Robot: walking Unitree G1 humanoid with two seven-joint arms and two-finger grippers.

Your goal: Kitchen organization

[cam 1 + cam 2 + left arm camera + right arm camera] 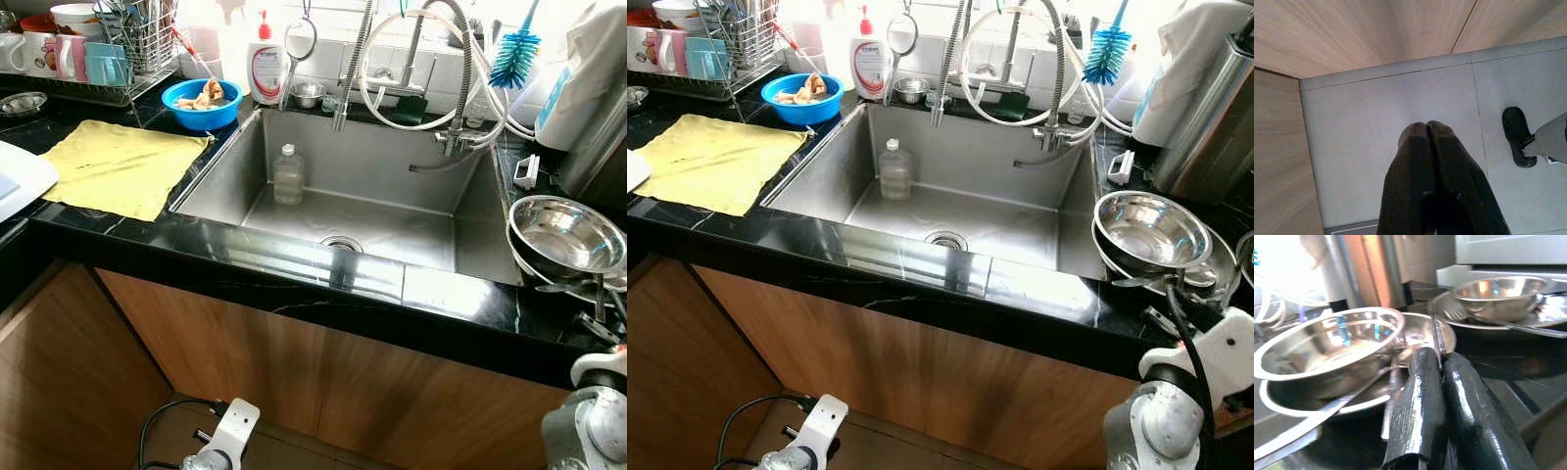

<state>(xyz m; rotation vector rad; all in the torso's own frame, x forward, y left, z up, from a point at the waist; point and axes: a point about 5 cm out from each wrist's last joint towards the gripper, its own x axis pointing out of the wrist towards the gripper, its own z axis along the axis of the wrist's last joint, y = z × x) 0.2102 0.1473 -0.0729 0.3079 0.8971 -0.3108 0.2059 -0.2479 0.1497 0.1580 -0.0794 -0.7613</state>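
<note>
Right gripper (1437,357), fingers pressed together on a thin metal utensil, points at the steel bowl (1327,350) on the counter beside the sink (392,235). That bowl looks light, stiff and slippery; its thin rim seems best to pinch. Left gripper (1426,131), closed, hangs over floor.

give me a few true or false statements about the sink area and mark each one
1. A clear bottle stands upright inside the sink. True.
2. The yellow cloth lies in the sink. False: it lies flat on the black counter, to the robot's left of the sink.
3. The blue bowl is empty. False: it holds some pale pieces.
4. Steel bowls sit stacked on the counter to the robot's right of the sink. True.
5. The left gripper has its jaws wide open. False: they are shut, pointing at the floor.
</note>
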